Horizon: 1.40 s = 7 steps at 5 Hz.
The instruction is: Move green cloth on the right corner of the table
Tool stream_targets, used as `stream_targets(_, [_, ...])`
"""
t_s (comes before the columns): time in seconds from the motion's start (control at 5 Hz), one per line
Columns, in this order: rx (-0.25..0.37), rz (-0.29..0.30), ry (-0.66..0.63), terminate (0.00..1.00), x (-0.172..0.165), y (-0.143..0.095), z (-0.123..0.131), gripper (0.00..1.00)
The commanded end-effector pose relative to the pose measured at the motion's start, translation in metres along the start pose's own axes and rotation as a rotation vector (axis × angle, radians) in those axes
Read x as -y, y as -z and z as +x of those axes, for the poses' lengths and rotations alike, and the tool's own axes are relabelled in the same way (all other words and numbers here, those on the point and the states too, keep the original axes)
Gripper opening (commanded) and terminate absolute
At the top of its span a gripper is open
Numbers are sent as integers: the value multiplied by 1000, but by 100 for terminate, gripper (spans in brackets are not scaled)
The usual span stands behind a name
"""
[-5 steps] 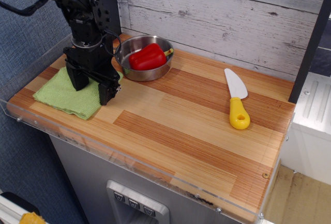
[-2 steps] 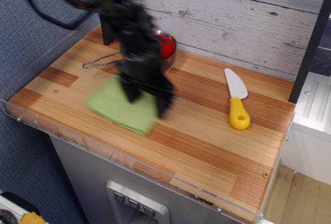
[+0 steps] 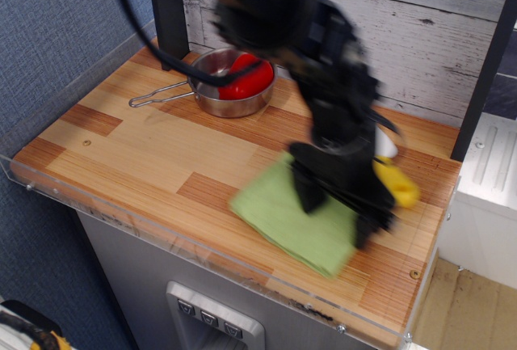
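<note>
- Right now the black robot claw [image 3: 343, 208] sits lower right of centre, badly motion-blurred; its fingers [image 3: 308, 192] press down onto the light lime-green square microfibre cloth [image 3: 295, 225].
- Claw opening: cannot tell through the blur, and cannot tell whether it pinches the cloth or only pushes on it.
- Green cloth lies flat on the striped light and reddish-brown wood plank bench [image 3: 153, 152], right of centre, one corner close to the front edge, short of the lower-right corner.
- Clear acrylic rim [image 3: 97, 212] runs along the bench's front and left edges.
- Yellow-handled knife with a white blade [image 3: 397, 184] lies right of the claw, mostly hidden behind the arm; only the handle and a sliver of blade show.
- Round steel pan with a wire handle [image 3: 226, 95] stands at upper left of the bench, well apart from the cloth, with a red bell pepper [image 3: 245, 82] inside.
- Whitewashed plank wall [image 3: 420, 35] backs the bench.
</note>
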<state>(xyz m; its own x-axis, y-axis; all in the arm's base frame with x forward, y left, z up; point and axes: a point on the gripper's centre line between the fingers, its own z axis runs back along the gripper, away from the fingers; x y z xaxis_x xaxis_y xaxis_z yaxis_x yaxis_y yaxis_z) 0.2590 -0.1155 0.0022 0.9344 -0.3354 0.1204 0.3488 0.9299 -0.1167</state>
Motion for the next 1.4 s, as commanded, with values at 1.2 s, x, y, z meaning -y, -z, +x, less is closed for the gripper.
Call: stream_targets(1.2, [98, 122, -325, 0, 22, -215, -37, 100])
